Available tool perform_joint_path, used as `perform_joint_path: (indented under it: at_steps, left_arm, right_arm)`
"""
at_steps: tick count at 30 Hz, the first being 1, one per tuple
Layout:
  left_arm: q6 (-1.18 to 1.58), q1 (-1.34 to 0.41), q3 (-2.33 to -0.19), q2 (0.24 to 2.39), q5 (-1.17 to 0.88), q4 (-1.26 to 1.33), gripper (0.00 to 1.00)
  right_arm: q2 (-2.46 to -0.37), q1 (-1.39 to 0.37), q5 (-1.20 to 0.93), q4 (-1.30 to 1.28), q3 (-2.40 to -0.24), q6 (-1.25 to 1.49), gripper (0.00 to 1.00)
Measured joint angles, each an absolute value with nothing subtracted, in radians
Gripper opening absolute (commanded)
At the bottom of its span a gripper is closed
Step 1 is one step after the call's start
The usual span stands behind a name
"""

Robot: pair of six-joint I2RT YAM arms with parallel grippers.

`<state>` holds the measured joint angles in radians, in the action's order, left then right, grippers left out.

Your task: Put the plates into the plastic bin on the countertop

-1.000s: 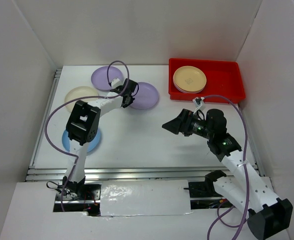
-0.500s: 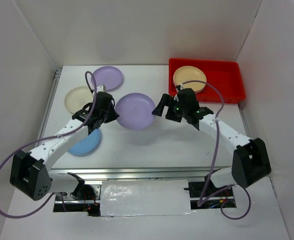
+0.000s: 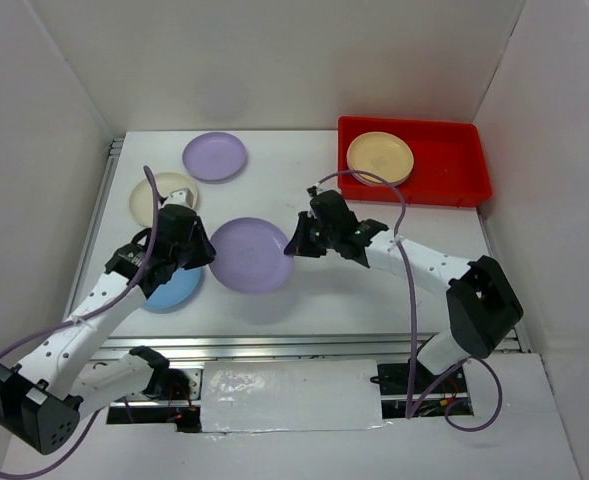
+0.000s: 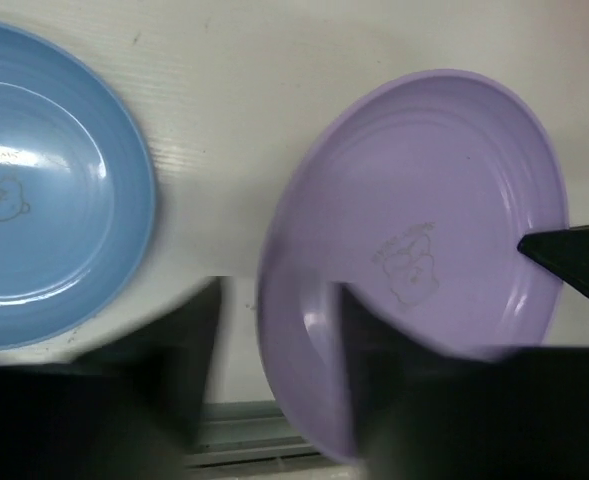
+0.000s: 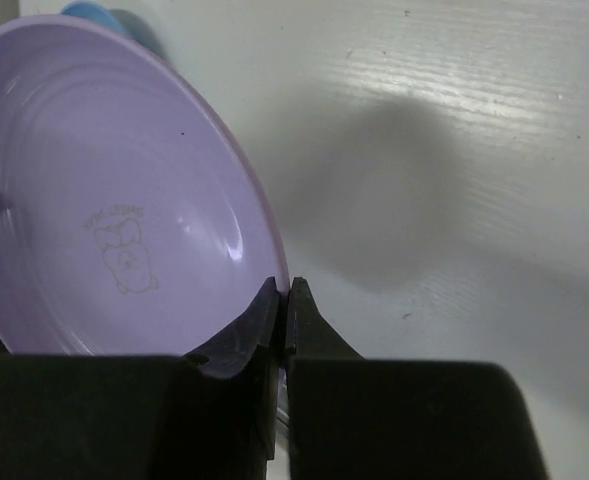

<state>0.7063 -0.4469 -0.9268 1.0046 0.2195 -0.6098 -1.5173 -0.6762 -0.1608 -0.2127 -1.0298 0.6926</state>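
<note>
Above the white countertop, the right gripper is clenched on the rim of a purple plate. The left gripper straddles the opposite rim, its fingers parted and loose.

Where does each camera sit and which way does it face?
Top: above and behind, looking down on counter; left arm, right arm, bin, near purple plate show.
Left wrist: looks down past left pincer at that plate's rim and blue plate.
Right wrist: along right pincer, shut on the plate's rim.
All three share that plate.
</note>
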Motion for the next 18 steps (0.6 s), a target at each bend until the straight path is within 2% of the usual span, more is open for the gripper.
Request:
perform_joint_path:
  at_steps: [1, 6, 12, 18]
  left_arm:
    - [0.709, -0.444, -0.932, 1.003, 0.221, -0.621, 0.99]
    - [0.711, -0.444, -1.026, 0.973, 0.270, -0.723, 0.99]
    - [0.652, -0.443, -1.164, 0.781, 0.398, -0.868, 0.99]
    - [0.599, -0.464, -1.100, 0.615, 0.500, -0.897, 0.99]
  right_arm:
    - [-1.518, -0.685, -0.148, -0.223, -1.031, 0.694, 0.00]
    - [-1.527, -0.632, -0.089, -0.329, -1.061, 0.690, 0.00]
    - [-1.590, -0.288, -0.011, -0.413, -1.269, 0.704, 0.00]
    - [-1.860, -0.004, 0.081, -0.472, -1.631, 0.744, 0.00]
